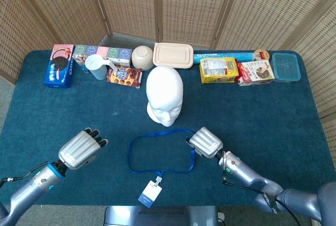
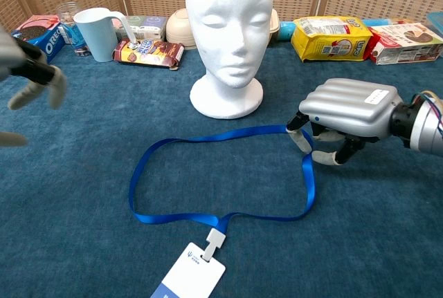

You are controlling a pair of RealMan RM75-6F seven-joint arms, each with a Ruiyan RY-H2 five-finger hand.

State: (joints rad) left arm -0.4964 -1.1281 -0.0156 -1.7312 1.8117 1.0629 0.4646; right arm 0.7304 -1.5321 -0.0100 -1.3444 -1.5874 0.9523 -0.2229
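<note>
Two hands show. The right hand (image 2: 346, 115) lies knuckles-up at the right end of the blue lanyard (image 2: 221, 173), its fingers (image 2: 302, 139) curled under the palm; the fingertips meet the ribbon there, but the palm hides them, so I cannot tell whether they pinch the strap or only touch it. The left hand (image 1: 80, 148) hovers over bare desk (image 1: 252, 116) left of the loop, well apart from it, holding nothing, fingers apart; the chest view cuts it off at the left edge, showing only blurred fingertips. The lanyard lies flat as an open loop in front of the white foam head (image 1: 165, 96), its badge (image 2: 188, 276) at the near edge, partly cropped. Beyond, snack boxes (image 1: 236, 71), a cup (image 2: 97, 33) and containers (image 1: 173, 54) line the desk's back.
</note>
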